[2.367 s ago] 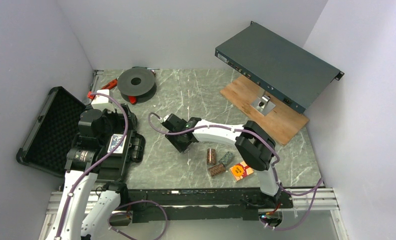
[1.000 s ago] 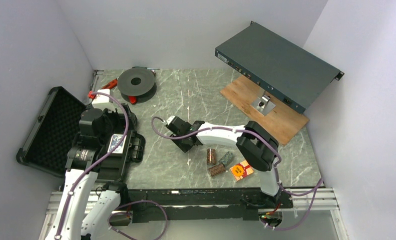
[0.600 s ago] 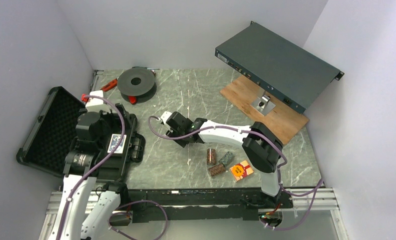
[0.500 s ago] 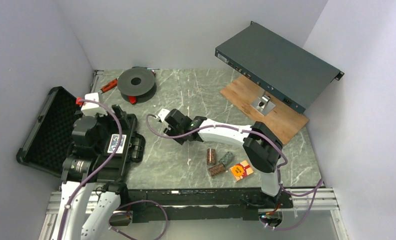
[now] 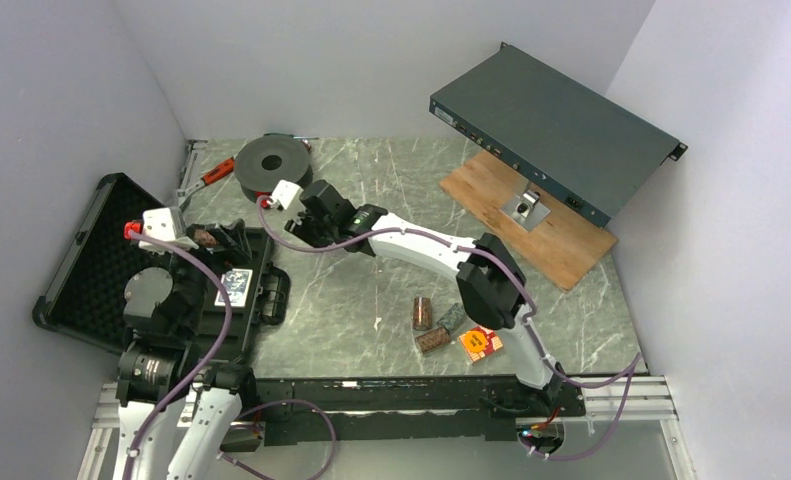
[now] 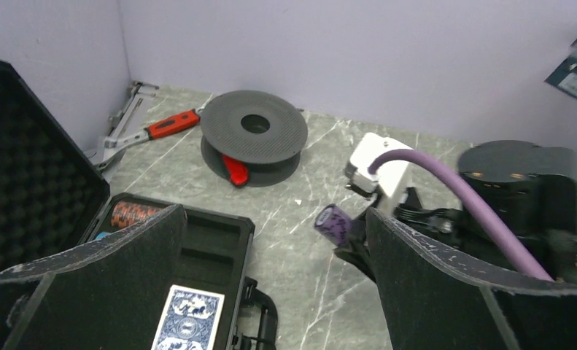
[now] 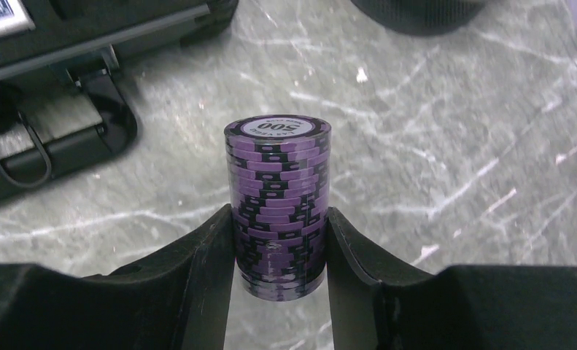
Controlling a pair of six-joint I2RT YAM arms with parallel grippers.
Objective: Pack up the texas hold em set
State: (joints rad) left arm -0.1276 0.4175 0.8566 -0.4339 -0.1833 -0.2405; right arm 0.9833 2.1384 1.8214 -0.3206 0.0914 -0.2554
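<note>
My right end effector (image 7: 279, 251), clamped on the purple chip stack (image 7: 278, 182), has swung across the counter (image 7: 453, 146) to the open briefcase (image 6: 219, 226). The left end effector (image 6: 274, 219) has pulled back, jaws wide apart. I judge placement is next.

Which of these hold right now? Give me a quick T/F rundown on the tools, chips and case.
1. The right tool grips the purple chip stack. True.
2. The left tool is shut on a card deck. False: it stands wide open with nothing between its fingers.
3. The briefcase is closed. False: its lid is open and the foam lining shows.
4. A blue-backed card deck lies in the briefcase. True.
5. Every chip stack is already packed. False: loose stacks lie on the table by the right arm's base.
</note>
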